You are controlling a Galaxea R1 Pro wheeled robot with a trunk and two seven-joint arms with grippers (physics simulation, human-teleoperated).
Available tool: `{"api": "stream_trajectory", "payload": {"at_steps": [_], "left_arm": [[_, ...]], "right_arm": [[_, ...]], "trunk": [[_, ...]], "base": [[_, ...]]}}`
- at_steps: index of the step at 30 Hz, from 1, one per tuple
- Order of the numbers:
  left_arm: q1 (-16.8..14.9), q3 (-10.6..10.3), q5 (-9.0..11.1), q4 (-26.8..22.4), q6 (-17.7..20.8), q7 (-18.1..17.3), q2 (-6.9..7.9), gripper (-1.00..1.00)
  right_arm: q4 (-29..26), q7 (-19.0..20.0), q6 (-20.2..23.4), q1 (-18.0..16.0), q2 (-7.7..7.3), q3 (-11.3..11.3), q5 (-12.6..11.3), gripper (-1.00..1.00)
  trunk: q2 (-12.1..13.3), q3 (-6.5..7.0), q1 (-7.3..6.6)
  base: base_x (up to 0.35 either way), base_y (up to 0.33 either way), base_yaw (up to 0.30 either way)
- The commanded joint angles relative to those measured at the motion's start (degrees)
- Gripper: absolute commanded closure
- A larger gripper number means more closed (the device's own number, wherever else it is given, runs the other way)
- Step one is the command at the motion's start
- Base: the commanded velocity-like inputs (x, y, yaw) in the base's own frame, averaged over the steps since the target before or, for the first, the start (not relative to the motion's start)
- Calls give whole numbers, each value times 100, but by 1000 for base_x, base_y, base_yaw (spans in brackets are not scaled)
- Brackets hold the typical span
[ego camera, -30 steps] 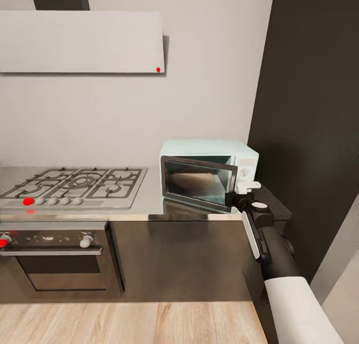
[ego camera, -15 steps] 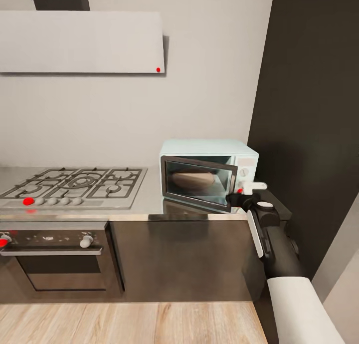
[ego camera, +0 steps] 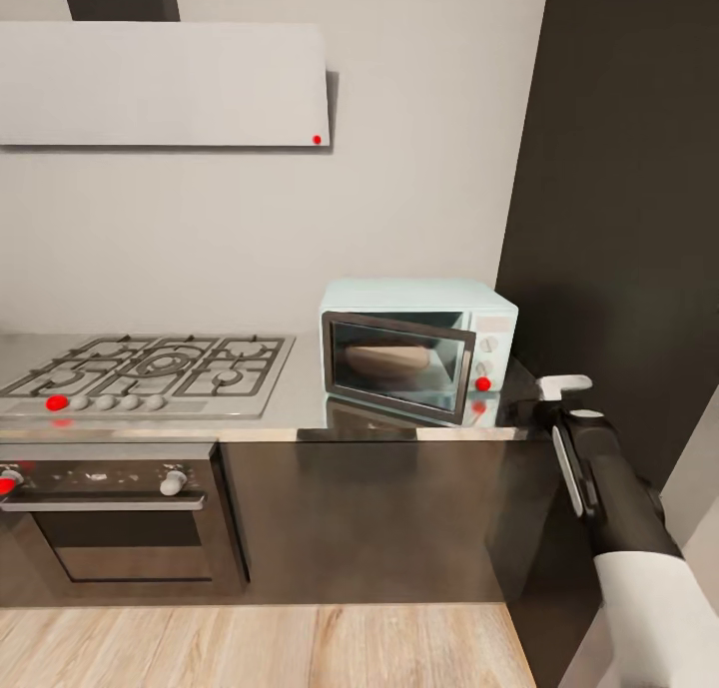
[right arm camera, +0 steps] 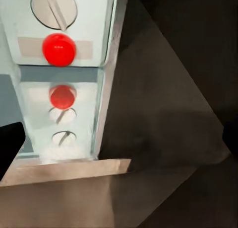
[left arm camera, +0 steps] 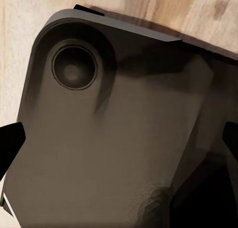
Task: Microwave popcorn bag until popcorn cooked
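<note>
The pale mint-blue microwave (ego camera: 419,346) stands on the grey countertop (ego camera: 300,393), its dark glass door ajar. Behind the glass a dim tan-brown rounded shape shows, the popcorn bag (ego camera: 384,361); the popcorn is hidden. My right gripper (ego camera: 564,382) hovers just right of the microwave's front corner, apart from it, open and holding nothing. The right wrist view looks at a round knob (right arm camera: 54,7) and the red dot (right arm camera: 59,48), with their mirror image on the glossy countertop (right arm camera: 148,138). My left gripper (left arm camera: 119,138) is open over the floor.
A gas hob (ego camera: 150,368) lies left of the microwave, with a steel oven with grey knobs (ego camera: 110,508) below and a hood (ego camera: 165,84) above. A tall dark cabinet (ego camera: 619,219) rises right of the microwave. The robot's dark base (left arm camera: 119,114) sits over wood floor (ego camera: 260,648).
My right gripper has drawn back to the right, away from the microwave's control panel. The door is still ajar, and the red dot now shows uncovered.
</note>
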Motion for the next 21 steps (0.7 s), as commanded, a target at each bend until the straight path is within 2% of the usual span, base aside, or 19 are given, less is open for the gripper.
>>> {"api": "stream_trajectory", "payload": {"at_steps": [1,7,19,21], "left_arm": [[-2,34,17,2,-14,-18,-3,-100],[-2,33,14,2,-8,-18,-5,-100],[-2,27,13,2,-5,-22,3,-100],[-2,28,11,2,-7,-22,3,-100]], "right_arm": [[-10,55,-66,-4,-6,-45,56,-100],[-15,80,-244,-4,7,-101,53,-100],[-15,110,-265,-4,65,-90,17,-100],[-15,218,-269,-4,72,-85,10,-100]], "trunk": [[-3,-6,0],[-3,-6,0],[-3,-6,0],[-3,-6,0]], "base": [[0,0,0],[59,0,0],[307,0,0],[298,0,0]]}}
